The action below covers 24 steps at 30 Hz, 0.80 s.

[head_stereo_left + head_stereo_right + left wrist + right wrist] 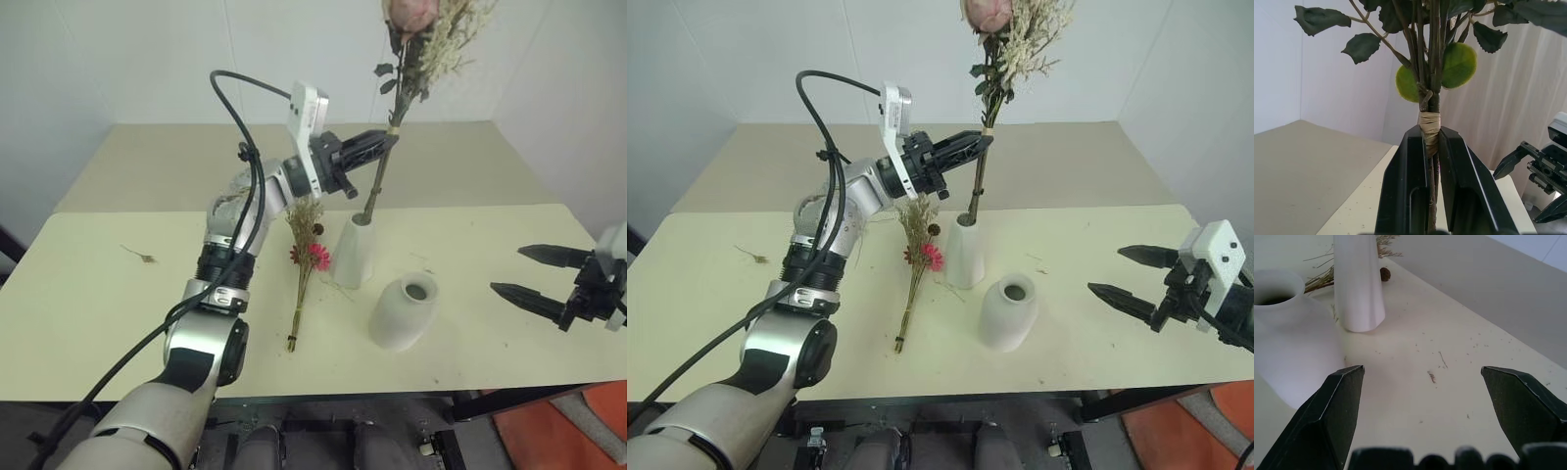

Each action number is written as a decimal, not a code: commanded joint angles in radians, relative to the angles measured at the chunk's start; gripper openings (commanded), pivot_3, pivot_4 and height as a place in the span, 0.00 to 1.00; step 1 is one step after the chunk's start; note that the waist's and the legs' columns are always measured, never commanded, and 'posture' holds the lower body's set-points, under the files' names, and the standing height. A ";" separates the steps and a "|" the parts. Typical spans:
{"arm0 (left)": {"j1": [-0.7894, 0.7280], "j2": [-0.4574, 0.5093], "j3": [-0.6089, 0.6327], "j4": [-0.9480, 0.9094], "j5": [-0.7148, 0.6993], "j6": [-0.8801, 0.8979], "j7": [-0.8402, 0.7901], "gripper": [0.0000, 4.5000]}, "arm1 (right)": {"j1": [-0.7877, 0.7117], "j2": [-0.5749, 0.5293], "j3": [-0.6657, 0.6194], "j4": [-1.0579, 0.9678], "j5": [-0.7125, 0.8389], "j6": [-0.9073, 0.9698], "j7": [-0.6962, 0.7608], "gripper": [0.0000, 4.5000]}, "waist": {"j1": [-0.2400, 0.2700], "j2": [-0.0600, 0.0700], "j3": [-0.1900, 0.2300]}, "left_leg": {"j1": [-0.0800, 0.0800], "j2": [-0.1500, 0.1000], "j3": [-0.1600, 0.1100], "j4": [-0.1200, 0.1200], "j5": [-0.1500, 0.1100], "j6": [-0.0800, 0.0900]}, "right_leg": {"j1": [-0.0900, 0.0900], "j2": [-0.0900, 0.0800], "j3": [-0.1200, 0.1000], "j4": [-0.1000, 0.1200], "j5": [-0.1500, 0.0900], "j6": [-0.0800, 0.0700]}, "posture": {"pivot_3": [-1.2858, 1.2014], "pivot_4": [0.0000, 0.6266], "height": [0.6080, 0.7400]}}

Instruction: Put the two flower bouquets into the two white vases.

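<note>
Two bouquets and two vases are present on or above the pale, speckled worktop (88,294).

The rose bouquet (421,44) has a pale pink bloom, cream feathery sprigs and dark green leaves on long thin stems bound with tan tape. The left end effector (390,140) is clamped on these stems at the taped binding, its two flat black fingers (1464,191) pressed against either side. The stem ends reach down into the small round mouth of the tall vase (355,253), a slim, matte white cone standing upright near the worktop's centre.

The dried bouquet (306,264) lies flat on the worktop just beside the tall vase, on its left. It carries magenta daisy heads, tan grasses and a brown seed head.

The short vase (404,313) is matte white, wider and rounded, with a small round opening; it stands near the front edge, close to the tall one.

The right end effector (529,274) hovers over the worktop's right side, its pointed black fingers spread wide and holding nothing.
</note>
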 commanded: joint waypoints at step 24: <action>0.022 0.022 0.013 -0.071 -0.007 -0.004 -0.055 0.03 | 0.038 0.025 -0.136 -0.068 0.090 0.063 -0.062 1.00 | -0.001 0.000 0.000 | 0.000 0.000 0.000 0.000 0.000 0.000 | 0.000 0.000 0.000 0.000 0.000 0.000 | 0.52 0.24 1.00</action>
